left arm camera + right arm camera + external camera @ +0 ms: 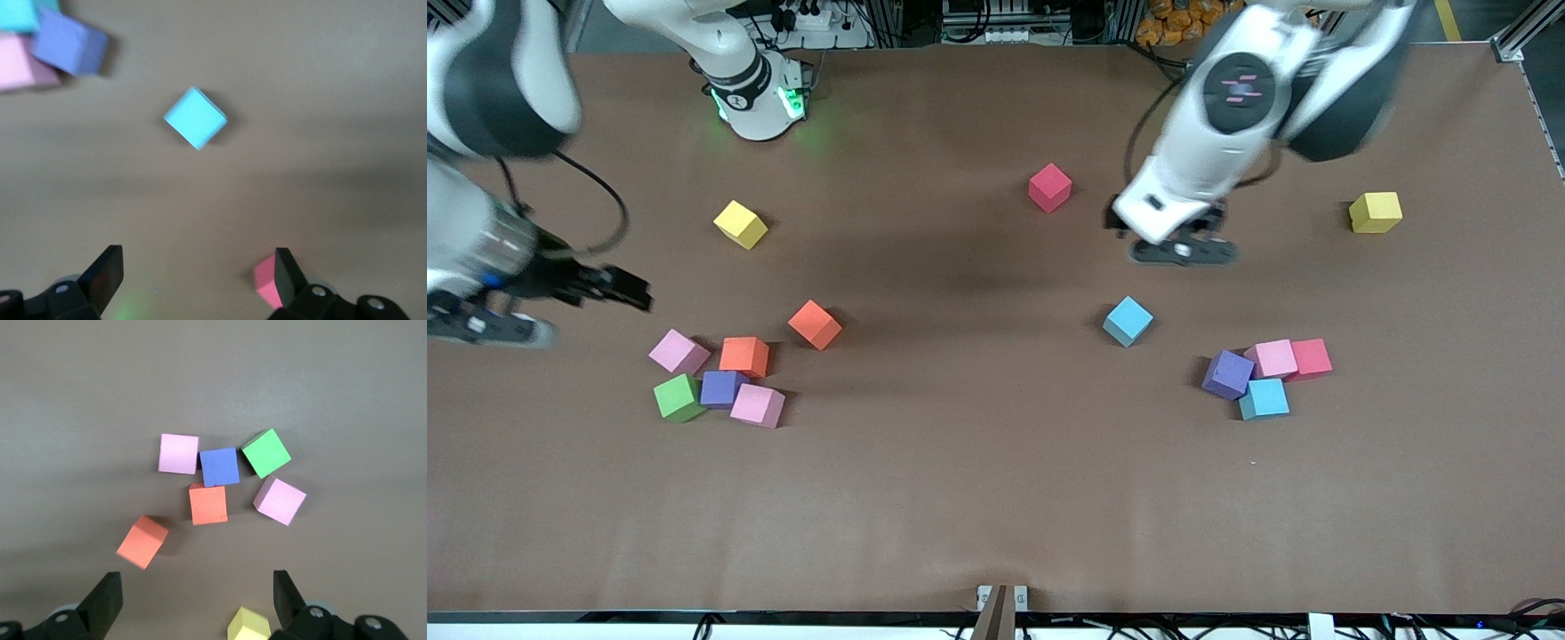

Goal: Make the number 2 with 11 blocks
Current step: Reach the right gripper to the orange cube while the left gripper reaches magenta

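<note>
Toward the right arm's end lie a pink block point(679, 352), a green point(679, 397), a purple point(722, 388), another pink point(757, 405) and two orange blocks point(744, 356) point(815, 324). Toward the left arm's end, a purple point(1227, 374), pink point(1272, 358), red point(1310, 358) and light blue block point(1264, 398) touch. A light blue block point(1128, 321) point(195, 118) and a red one point(1049, 188) lie alone. My left gripper point(1183, 252) point(197, 280) hangs open and empty over bare table between those two. My right gripper point(482, 327) point(197, 600) hangs open and empty beside the first cluster.
Two yellow cubes lie apart from the rest, one point(740, 224) point(249, 625) near the right arm's base, the other point(1375, 212) at the left arm's end. The brown table point(996, 498) is bare in the middle and along the edge nearest the front camera.
</note>
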Controlling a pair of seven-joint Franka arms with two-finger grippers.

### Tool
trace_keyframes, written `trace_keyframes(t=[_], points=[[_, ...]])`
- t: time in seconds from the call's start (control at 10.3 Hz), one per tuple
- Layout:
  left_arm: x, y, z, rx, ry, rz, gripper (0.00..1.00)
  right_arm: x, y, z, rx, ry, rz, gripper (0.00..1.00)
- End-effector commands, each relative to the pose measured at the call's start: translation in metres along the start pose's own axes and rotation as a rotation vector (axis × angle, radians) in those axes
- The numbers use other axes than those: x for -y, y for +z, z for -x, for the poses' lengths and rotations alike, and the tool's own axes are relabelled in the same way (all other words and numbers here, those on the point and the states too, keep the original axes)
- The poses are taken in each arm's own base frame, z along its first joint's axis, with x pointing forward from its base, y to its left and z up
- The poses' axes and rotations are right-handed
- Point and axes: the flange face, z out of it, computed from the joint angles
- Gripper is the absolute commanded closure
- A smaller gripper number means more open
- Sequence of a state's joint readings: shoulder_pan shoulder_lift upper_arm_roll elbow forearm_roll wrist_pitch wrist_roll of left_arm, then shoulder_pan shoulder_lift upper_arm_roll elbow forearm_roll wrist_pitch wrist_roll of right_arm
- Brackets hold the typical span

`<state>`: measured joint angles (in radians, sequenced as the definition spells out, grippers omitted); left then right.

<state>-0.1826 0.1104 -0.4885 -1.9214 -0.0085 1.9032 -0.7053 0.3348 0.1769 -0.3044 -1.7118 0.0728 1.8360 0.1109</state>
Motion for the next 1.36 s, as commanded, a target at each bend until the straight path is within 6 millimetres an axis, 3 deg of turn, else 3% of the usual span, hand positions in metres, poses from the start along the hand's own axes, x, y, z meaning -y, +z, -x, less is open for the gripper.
trace_keyframes(t=[0.0,0.29,0.48,0.78,1.07,1.16,1.26], points=[[-0.035,0.055,0.06,-0.023,-0.149,0.014,0.0,-0.005,0.078,0.009,-0.002,-0.01,0.012,0.0],[-0.061,0.111,0.111,0.039,-0.41,0.074,0.0,0.002,0.183,0.017,-0.01,-0.005,0.025,0.0],[-0.065,0.153,0.14,0.036,-0.546,0.113,0.0,0.006,0.226,0.015,0.001,-0.023,-0.013,0.0],[-0.074,0.185,0.171,0.072,-0.669,0.091,0.0,0.001,0.268,0.017,-0.01,-0.065,-0.001,0.0],[-0.077,0.202,0.182,0.096,-0.728,0.078,0.0,0.002,0.303,0.026,-0.07,-0.072,0.02,0.0],[-0.076,0.207,0.183,0.095,-0.743,0.097,0.0,0.003,0.304,0.027,-0.06,-0.075,0.02,0.1],[-0.076,0.211,0.189,0.089,-0.741,0.111,0.0,0.004,0.305,0.029,-0.046,-0.078,0.02,0.39]])
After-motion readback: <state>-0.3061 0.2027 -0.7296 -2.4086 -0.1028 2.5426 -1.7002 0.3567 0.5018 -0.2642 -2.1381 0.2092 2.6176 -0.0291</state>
